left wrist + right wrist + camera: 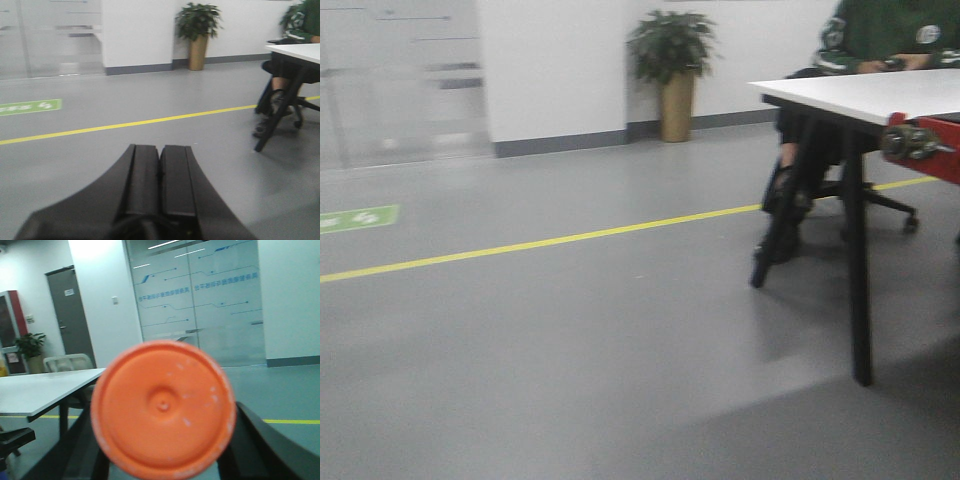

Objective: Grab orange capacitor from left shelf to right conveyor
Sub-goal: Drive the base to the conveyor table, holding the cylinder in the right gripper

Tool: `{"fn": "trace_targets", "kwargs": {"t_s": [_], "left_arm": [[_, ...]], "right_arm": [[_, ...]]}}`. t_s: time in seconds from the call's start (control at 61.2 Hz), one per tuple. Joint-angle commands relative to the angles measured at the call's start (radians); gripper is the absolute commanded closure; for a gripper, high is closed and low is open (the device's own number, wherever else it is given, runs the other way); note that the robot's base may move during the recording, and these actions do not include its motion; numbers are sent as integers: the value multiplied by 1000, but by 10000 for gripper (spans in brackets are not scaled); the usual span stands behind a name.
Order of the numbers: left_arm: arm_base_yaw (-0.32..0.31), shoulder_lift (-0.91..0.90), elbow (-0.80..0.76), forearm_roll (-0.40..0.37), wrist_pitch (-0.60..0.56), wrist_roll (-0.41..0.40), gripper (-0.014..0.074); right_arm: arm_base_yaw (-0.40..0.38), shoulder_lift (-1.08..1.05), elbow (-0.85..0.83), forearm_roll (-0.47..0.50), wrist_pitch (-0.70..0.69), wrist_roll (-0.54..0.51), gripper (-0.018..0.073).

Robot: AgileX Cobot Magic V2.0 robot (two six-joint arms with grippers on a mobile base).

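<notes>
The orange capacitor (163, 407) fills the middle of the right wrist view, its round flat lid facing the camera. My right gripper (167, 450) is shut on it, with one dark finger (75, 450) on each side. My left gripper (160, 148) is shut and empty, pointing out over bare grey floor. The left shelf is out of view. A red frame piece with a dark roller (920, 143) shows at the right edge of the front view; I cannot tell whether it belongs to the right conveyor, and no belt shows.
A white table (880, 92) on black legs stands at the right, with a seated person in green (885, 35) behind it. A yellow floor line (550, 240) crosses the grey floor. A potted plant (672, 70) stands by the far wall. Glass partitions (200, 305) stand beyond.
</notes>
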Motion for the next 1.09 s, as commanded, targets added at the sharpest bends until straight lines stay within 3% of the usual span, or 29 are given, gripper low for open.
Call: {"fn": "trace_targets", "kwargs": {"t_s": [0.0,1.078], "left_arm": [[0,-9,22,-1,-88,0,722],[0,-9,22,-1,-88,0,722]], "right_arm": [[1,12,-29,1,-88,-8,506],[1,12,-29,1,-88,-8,506]]}}
